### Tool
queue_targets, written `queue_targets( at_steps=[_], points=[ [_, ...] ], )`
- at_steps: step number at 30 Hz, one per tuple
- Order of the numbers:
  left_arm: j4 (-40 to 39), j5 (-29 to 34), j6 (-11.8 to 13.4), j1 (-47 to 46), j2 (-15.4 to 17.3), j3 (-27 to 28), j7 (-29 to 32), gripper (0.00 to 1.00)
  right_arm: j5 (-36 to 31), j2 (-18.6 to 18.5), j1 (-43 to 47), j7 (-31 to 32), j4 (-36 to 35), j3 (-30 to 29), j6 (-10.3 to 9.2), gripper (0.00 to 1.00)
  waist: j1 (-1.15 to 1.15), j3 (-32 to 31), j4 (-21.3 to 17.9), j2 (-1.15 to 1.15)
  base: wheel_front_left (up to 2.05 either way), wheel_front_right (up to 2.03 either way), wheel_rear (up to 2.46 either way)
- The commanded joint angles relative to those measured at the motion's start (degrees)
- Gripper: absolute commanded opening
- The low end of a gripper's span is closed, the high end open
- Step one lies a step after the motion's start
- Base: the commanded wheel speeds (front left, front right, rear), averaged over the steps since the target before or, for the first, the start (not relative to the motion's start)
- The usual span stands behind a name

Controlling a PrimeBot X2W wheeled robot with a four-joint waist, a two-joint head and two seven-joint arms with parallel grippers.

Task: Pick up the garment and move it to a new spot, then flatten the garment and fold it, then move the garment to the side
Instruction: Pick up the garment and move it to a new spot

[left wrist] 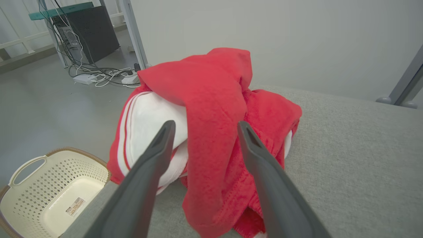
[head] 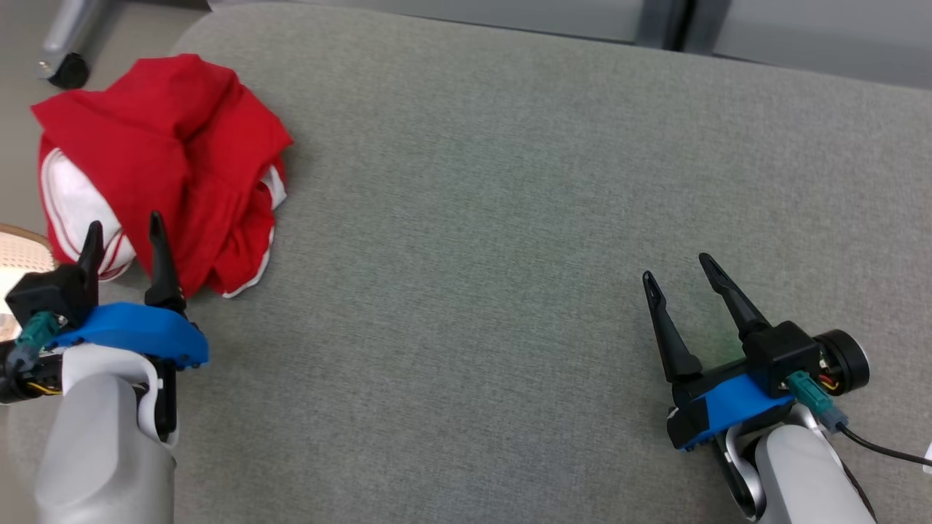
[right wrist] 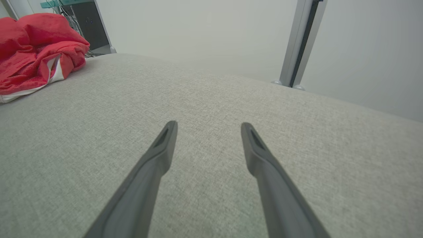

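Note:
The garment (head: 160,160) is a crumpled red piece with white lining and trim, heaped at the far left edge of the grey cushioned surface (head: 510,182). It rises as a mound in the left wrist view (left wrist: 211,109) and lies at the far upper left of the right wrist view (right wrist: 36,49). My left gripper (head: 124,233) stands open just short of the heap, fingers pointing at it, nothing between them (left wrist: 205,129). My right gripper (head: 677,266) is open over bare fabric at the lower right, far from the garment (right wrist: 208,127).
A cream perforated basket (left wrist: 49,188) sits on the floor beside the surface's left edge, its rim showing in the head view (head: 22,251). Cables and a dark cabinet (left wrist: 92,29) stand beyond. A metal post (right wrist: 297,43) rises behind the surface.

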Motion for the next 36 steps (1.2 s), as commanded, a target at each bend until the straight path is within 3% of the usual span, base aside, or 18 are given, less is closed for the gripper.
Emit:
queue_targets(
  at_steps=[1, 9, 10, 11, 18, 24, 32, 36],
  points=[
    [0.6, 0.0, -0.2, -1.2, 0.4, 0.2, -0.2, 1.00, 0.0, -0.4, -0.8, -0.2, -0.3, 0.1, 0.00, 1.00, -0.01, 0.3, -0.3, -0.01, 0.00, 0.00, 0.00],
    [9.2, -0.7, 2.8, -7.8, 2.3, 3.0, -0.2, 1.00, 0.5, -0.9, -2.4, -0.2, -0.8, 0.3, 0.00, 1.00, -0.01, 3.0, -2.8, -0.01, 0.00, 0.00, 0.00],
    [9.8, -0.4, 2.8, -8.1, 2.4, 2.9, -0.2, 0.56, 0.5, -0.8, -2.5, -0.2, -0.8, 0.2, 0.00, 1.00, -0.01, 3.0, -3.1, -0.01, 0.00, 0.00, 0.00],
    [9.4, -0.3, 2.7, -8.7, 2.6, 2.9, -0.2, 0.00, 0.6, -0.8, -2.5, -0.2, -0.8, -0.1, 0.00, 1.00, -0.01, 3.0, -3.2, -0.01, 0.00, 0.00, 0.00],
    [2.2, 1.4, 1.1, -9.9, 2.8, 1.4, -0.2, 0.00, 1.5, 0.5, -1.6, -0.2, -0.1, -0.4, 0.00, 1.00, -0.01, 0.1, -5.0, -0.01, 0.00, 0.00, 0.00],
    [-6.4, 3.4, 0.0, -11.0, 1.4, -3.5, -0.2, 0.00, 2.7, 1.4, -0.5, -0.2, 0.0, -0.4, 0.00, 1.00, -0.01, -3.3, -8.3, -0.01, 0.00, 0.00, 0.00],
    [-14.4, 2.2, -0.5, -11.3, -1.8, -12.1, -0.2, 0.00, 5.6, 1.7, 1.0, -0.2, -0.1, 0.1, 0.00, 1.00, -0.01, -6.6, -16.0, -0.01, 0.00, 0.00, 0.00],
    [-16.6, -0.8, -0.5, -9.7, -4.2, -17.8, -0.2, 0.00, 7.1, 1.7, 1.9, -0.2, -0.4, 0.5, 0.00, 1.00, -0.01, -7.4, -21.8, -0.01, 0.00, 0.00, 0.00]
  ],
)
